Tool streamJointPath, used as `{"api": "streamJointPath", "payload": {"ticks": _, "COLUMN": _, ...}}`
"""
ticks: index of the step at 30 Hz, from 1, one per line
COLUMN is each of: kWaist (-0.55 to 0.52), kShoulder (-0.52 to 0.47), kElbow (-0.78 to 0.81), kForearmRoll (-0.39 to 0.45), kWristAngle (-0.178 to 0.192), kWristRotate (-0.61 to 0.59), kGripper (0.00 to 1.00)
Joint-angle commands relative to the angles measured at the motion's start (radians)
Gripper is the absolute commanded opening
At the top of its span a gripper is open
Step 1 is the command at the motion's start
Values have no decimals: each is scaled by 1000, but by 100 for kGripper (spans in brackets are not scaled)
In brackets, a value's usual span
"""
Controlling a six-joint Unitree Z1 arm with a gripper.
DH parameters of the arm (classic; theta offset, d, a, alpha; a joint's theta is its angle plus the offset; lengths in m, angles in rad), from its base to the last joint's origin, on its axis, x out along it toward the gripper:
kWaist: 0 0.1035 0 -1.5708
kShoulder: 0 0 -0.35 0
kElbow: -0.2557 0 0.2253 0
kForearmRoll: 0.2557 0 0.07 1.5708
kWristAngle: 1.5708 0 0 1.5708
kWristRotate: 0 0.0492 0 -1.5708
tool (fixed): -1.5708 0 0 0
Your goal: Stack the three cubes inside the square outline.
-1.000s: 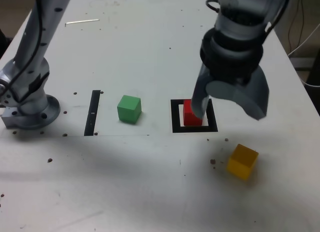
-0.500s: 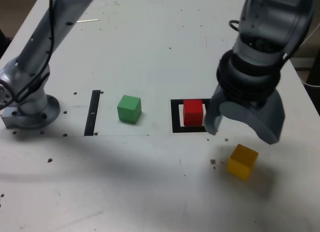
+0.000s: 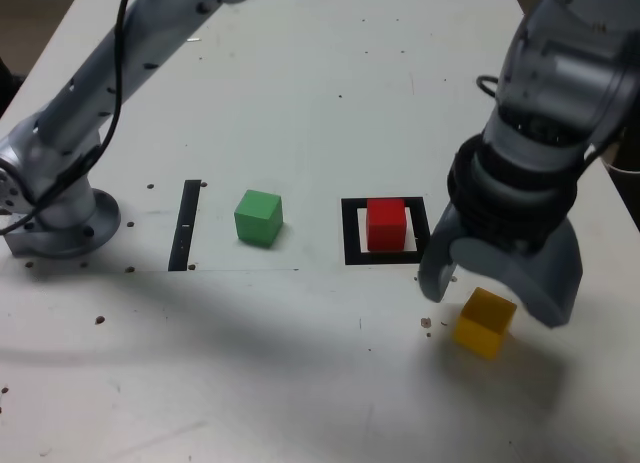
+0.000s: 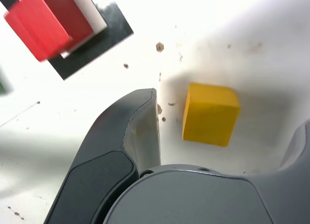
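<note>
Moved off the red cube (image 3: 386,224) toward the lower right of the exterior view, the gripper (image 3: 497,301) now hangs over the yellow cube (image 3: 485,322), jaws spread wide and empty. Beyond, at mid-frame, red sits inside the square outline (image 3: 351,233); the green cube (image 3: 258,218) lies left.

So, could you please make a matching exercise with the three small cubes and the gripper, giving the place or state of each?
Things:
1. small red cube
2. small green cube
3. small yellow cube
4. grey gripper

Places or states:
A. between the narrow black strip and the black square outline
B. jaws open, around nothing
C. inside the black square outline
D. on the bare white table, below the open jaws, not gripped

Pairs: 1-C, 2-A, 3-D, 4-B
</note>
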Motion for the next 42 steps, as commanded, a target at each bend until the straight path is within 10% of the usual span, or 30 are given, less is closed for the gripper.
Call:
{"api": "streamJointPath", "payload": {"ticks": 1, "kWaist": -7, "kShoulder": 15, "kElbow": -5, "kForearmRoll": 8, "kWristAngle": -7, "kWristRotate": 2, "kGripper": 98}}
{"api": "streamJointPath", "payload": {"ticks": 17, "kWaist": -11, "kShoulder": 62, "kElbow": -24, "kForearmRoll": -19, "kWristAngle": -20, "kWristRotate": -4, "kGripper": 90}}
{"api": "streamJointPath", "payload": {"ticks": 31, "kWaist": -16, "kShoulder": 81, "kElbow": -24, "kForearmRoll": -34, "kWristAngle": 16, "kWristRotate": -33, "kGripper": 42}}
{"api": "streamJointPath", "payload": {"ticks": 42, "kWaist": -17, "kShoulder": 82, "kElbow": -19, "kForearmRoll": -24, "kWristAngle": 13, "kWristRotate": -34, "kGripper": 33}}
